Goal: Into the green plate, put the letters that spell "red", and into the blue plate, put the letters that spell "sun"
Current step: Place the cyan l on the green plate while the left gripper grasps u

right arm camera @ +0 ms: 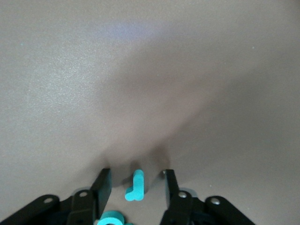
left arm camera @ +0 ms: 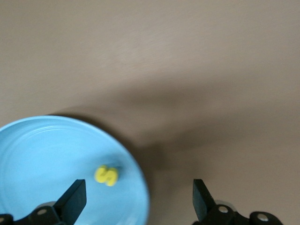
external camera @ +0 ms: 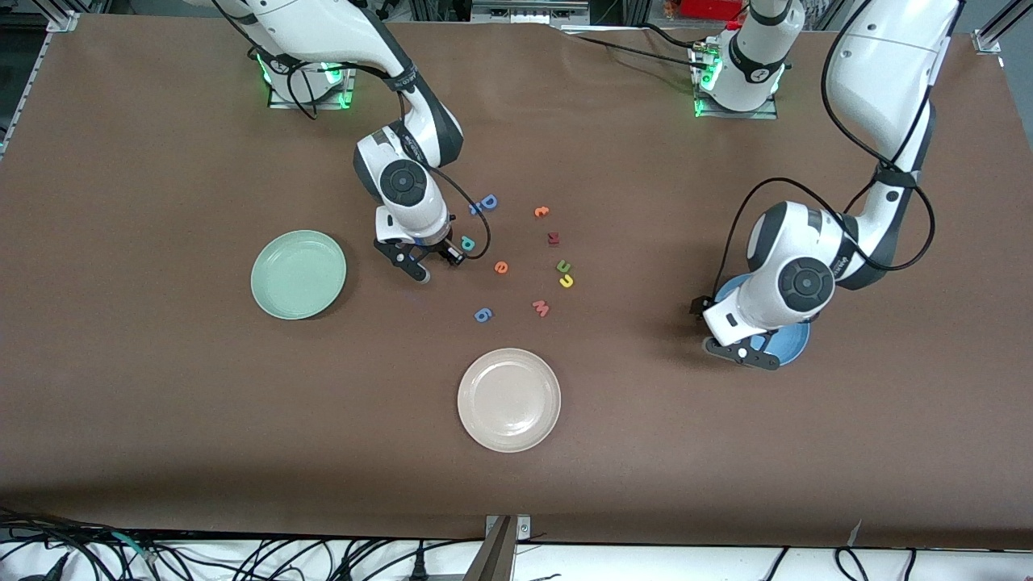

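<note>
The teal "r" (right arm camera: 136, 186) lies on the table between the fingers of my right gripper (right arm camera: 137, 183), which is open with a gap on each side of it. The teal-green "d" (external camera: 467, 243) lies right beside that gripper (external camera: 438, 266), and the orange "e" (external camera: 501, 267) is a little nearer the camera. The green plate (external camera: 299, 274) sits toward the right arm's end. My left gripper (left arm camera: 138, 200) hangs open over the edge of the blue plate (left arm camera: 42, 154), where the yellow "s" (left arm camera: 107, 175) lies. The green "n" (external camera: 563, 265) and yellow "u" (external camera: 566, 281) lie mid-table.
A beige plate (external camera: 508, 399) sits nearest the camera. Other loose letters lie mid-table: a blue "D" (external camera: 486, 203), a small orange letter (external camera: 541, 211), a dark red one (external camera: 554, 238), a pink "w" (external camera: 541, 307) and a blue "6" (external camera: 483, 315).
</note>
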